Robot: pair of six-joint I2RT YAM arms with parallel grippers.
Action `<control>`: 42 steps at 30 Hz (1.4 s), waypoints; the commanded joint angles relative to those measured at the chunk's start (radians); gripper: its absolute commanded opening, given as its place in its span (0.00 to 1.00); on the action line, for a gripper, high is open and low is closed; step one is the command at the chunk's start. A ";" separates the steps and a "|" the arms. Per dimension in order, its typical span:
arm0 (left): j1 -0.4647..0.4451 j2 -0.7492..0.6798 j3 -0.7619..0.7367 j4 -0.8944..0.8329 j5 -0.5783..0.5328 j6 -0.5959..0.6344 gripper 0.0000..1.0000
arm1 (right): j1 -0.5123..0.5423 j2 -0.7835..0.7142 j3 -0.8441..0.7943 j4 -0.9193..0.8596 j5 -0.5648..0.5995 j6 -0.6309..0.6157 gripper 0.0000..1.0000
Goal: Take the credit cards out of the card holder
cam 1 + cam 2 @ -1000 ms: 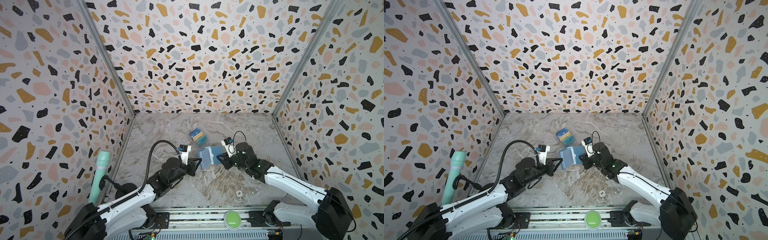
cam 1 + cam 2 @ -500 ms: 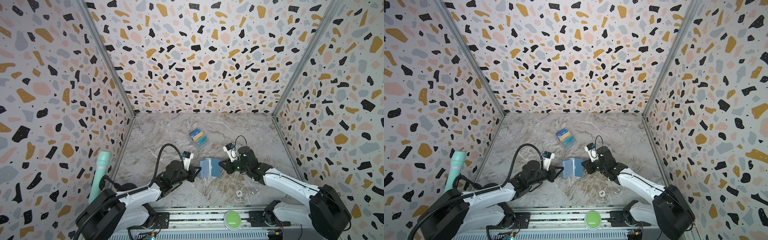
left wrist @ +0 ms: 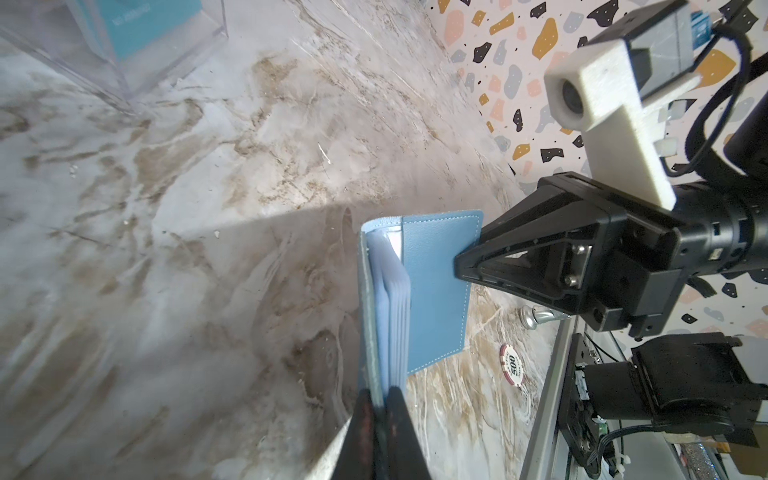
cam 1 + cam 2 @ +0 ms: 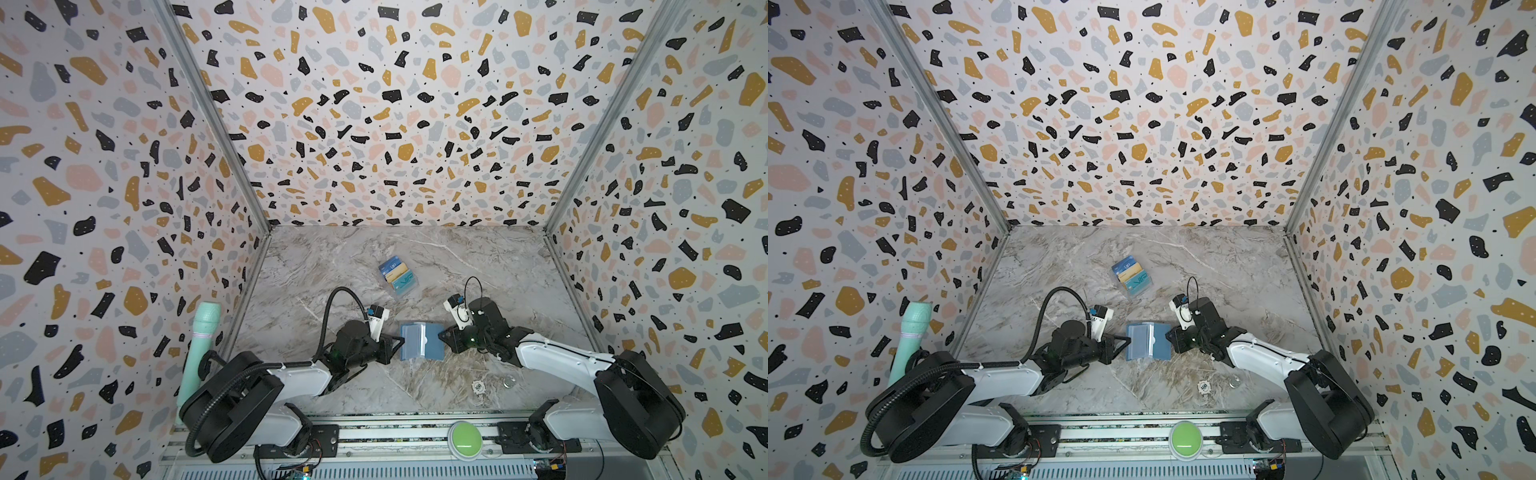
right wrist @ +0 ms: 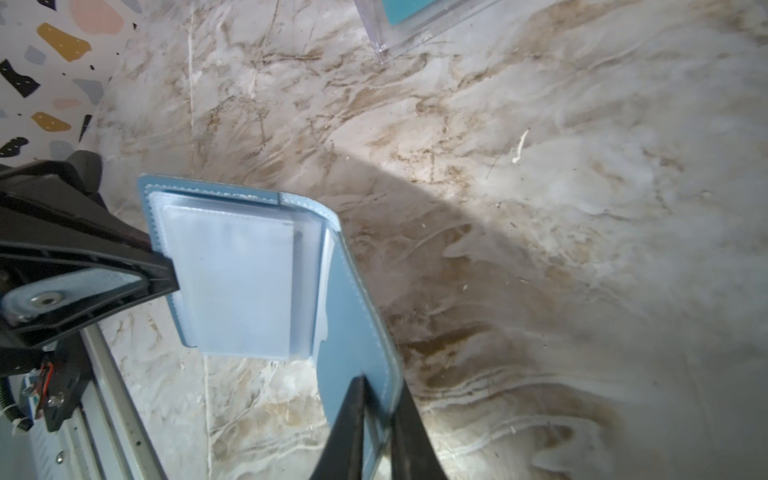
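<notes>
On the grey-brown marbled desk [image 4: 332, 266], a clear tiered acrylic stand [image 3: 187, 54] sits mid-desk, a red-and-white poker chip marked 500 [image 3: 512, 365] lies near a small silver metal piece [image 3: 536, 318], a round green button [image 4: 464, 438] sits on the metal front rail [image 4: 374, 442], and a mint-green cylinder [image 4: 199, 345] stands by the left wall.

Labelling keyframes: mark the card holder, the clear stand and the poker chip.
card holder [image 4: 434, 345]: in a top view, on its bare blue cover.
clear stand [image 3: 178, 54]: in the left wrist view, on its clear side wall.
poker chip [image 3: 514, 365]: in the left wrist view, on its printed face.
</notes>
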 commanded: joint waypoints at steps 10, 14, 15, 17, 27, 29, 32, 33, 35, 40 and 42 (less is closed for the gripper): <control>0.015 0.070 0.009 0.080 0.009 -0.007 0.00 | -0.002 0.046 0.017 -0.048 0.143 0.002 0.20; 0.016 0.081 0.008 0.068 -0.003 -0.004 0.00 | 0.000 0.049 0.027 -0.067 0.183 0.001 0.22; 0.016 0.084 0.009 0.063 -0.008 -0.001 0.00 | 0.002 0.048 0.027 -0.070 0.191 0.000 0.22; 0.016 0.091 0.009 0.056 -0.012 0.003 0.00 | 0.008 0.049 0.030 -0.072 0.201 0.000 0.22; 0.016 0.143 0.007 0.064 -0.028 0.006 0.04 | 0.112 0.090 0.094 -0.124 0.331 -0.002 0.22; 0.016 0.155 0.006 0.074 -0.026 -0.002 0.04 | 0.135 0.108 0.115 -0.147 0.372 -0.002 0.23; 0.016 0.162 -0.001 0.098 -0.022 -0.016 0.05 | 0.158 0.139 0.145 -0.181 0.424 -0.001 0.22; 0.016 0.163 -0.002 0.100 -0.026 -0.018 0.05 | 0.163 0.148 0.155 -0.194 0.440 -0.001 0.22; 0.016 0.167 -0.002 0.097 -0.034 -0.019 0.05 | 0.170 0.164 0.169 -0.213 0.468 0.000 0.22; 0.018 0.186 -0.002 0.093 -0.049 -0.020 0.15 | 0.182 0.182 0.190 -0.231 0.492 -0.007 0.22; 0.018 0.188 -0.001 0.082 -0.065 -0.020 0.18 | 0.183 0.191 0.193 -0.233 0.494 -0.008 0.22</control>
